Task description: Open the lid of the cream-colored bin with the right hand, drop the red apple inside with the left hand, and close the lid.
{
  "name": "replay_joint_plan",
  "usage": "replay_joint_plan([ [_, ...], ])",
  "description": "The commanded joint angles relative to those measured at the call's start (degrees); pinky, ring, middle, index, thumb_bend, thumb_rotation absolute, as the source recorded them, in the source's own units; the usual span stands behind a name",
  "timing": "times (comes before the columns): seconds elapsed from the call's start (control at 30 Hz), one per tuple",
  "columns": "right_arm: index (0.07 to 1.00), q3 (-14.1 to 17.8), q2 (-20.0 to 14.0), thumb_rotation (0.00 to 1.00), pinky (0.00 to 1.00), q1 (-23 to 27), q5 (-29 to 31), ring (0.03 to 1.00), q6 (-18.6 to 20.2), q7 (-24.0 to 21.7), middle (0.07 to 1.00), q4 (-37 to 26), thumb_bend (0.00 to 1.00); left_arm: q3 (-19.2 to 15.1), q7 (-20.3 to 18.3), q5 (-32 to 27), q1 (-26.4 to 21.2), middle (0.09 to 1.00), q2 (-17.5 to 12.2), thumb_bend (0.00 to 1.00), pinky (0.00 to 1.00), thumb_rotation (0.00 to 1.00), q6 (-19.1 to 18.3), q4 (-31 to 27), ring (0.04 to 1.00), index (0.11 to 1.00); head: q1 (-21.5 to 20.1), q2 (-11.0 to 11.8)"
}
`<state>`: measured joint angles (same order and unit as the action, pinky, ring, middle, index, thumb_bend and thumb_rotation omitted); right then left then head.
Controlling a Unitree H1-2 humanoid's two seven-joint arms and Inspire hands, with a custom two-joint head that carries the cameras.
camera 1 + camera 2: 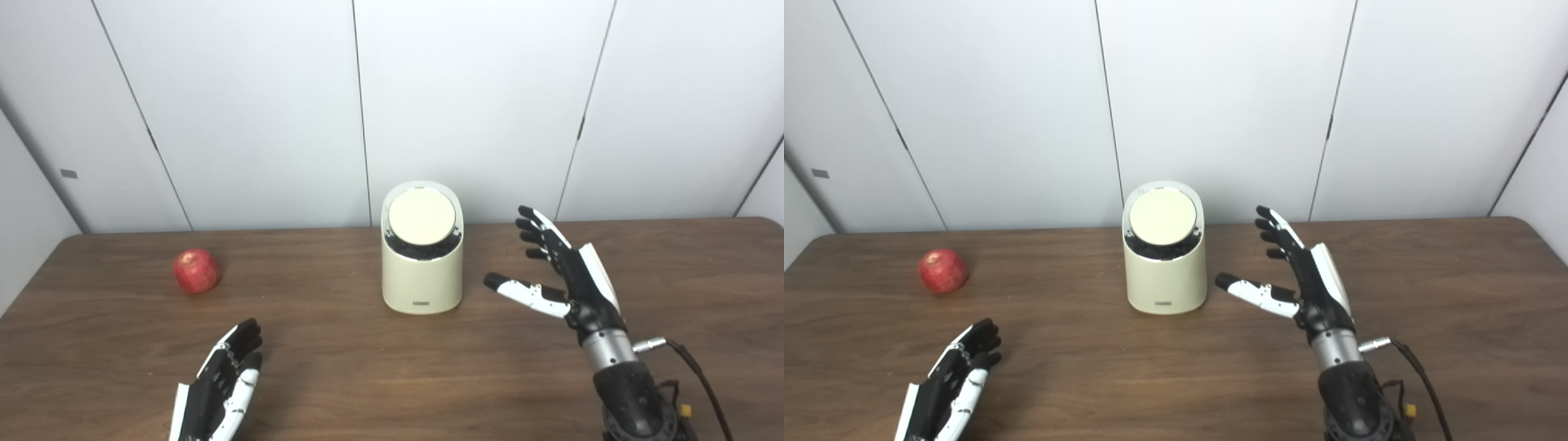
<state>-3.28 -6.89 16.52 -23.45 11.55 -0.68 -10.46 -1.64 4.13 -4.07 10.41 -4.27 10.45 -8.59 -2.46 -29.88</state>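
A cream-colored bin stands in the middle of the brown table. Its round lid sits tilted in the top opening, and a dark lining shows below the lid's front edge. A red apple lies on the table at the left, well apart from the bin. My right hand is open, raised to the right of the bin, with its thumb pointing toward the bin and not touching it. My left hand is open and empty, low over the table near the front edge, in front of the apple.
The brown wooden table runs to white wall panels at the back. A cable and connector hang off my right wrist.
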Motion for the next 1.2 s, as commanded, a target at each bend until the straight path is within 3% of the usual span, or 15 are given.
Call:
replay_joint_plan([
  [0.0, 0.893, -0.2, 0.6, 0.46, 0.8, 4.0, -0.8, 0.863, -0.1, 1.4, 0.878, 0.5, 0.88, 0.5, 0.0, 1.1, 1.7, 0.854, 2.2, 0.52, 0.83, 0.57, 2.2, 4.7, 0.848, 0.856, -0.1, 0.0],
  [0.13, 0.885, -1.0, 1.5, 0.37, 0.75, 9.2, -1.6, 0.858, -0.8, 2.4, 0.872, 4.0, 0.9, 0.5, 0.1, 1.2, 1.9, 0.861, 2.5, 0.5, 0.84, 0.57, 2.1, 4.4, 0.854, 0.858, 0.0, -0.1],
  [0.43, 0.881, -2.6, 2.5, 0.34, 0.74, 17.2, -0.9, 0.871, -2.5, 3.3, 0.88, 12.0, 0.87, 0.7, 0.0, 1.6, 2.3, 0.852, 3.2, 0.48, 0.83, 0.55, 1.7, 3.7, 0.848, 0.853, 0.5, -0.3],
  [0.87, 0.87, -4.5, 3.3, 0.31, 0.69, 23.5, -2.1, 0.843, -6.0, 7.7, 0.885, 22.0, 0.86, 1.0, -0.1, 2.8, 2.8, 0.846, 3.6, 0.48, 0.82, 0.57, 1.8, 3.3, 0.844, 0.843, 1.1, -0.6],
  [1.17, 0.878, -6.0, 2.4, 0.29, 0.74, 24.9, -3.0, 0.856, -8.3, 8.7, 0.886, 27.1, 0.86, 1.0, -0.2, 2.8, 2.9, 0.848, 3.6, 0.5, 0.81, 0.6, 2.1, 3.2, 0.843, 0.847, 1.1, -1.0],
])
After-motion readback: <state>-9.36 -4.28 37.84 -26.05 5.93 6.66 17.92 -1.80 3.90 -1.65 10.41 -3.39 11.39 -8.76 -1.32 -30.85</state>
